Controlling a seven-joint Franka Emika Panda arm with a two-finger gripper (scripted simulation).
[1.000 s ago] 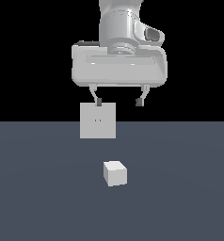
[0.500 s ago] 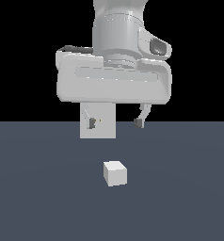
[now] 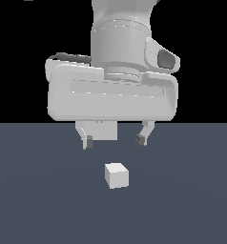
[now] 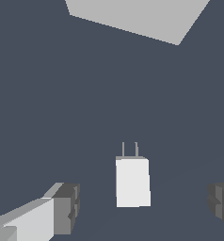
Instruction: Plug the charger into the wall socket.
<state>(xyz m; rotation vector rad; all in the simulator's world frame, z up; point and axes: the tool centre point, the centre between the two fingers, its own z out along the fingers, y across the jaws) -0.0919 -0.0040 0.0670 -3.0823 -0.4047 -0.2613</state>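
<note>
The gripper (image 3: 115,140) is being held with its jaws spread wide and nothing clasped between them, above the charger (image 3: 117,175) and clear of it. In the wrist view, the charger (image 4: 132,181) is being shown lying on the dark floor (image 3: 191,200) between the 2 fingertips (image 4: 67,207), its 2 thin prongs pointed toward the wall socket (image 4: 142,16). In the exterior view, the wall socket (image 3: 105,129) is being largely hidden behind the gripper's body, well beyond the charger.

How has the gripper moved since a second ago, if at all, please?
Yes. In the exterior view the gripper has come lower and closer to the camera, now covering most of the wall socket and hanging open above the charger.
</note>
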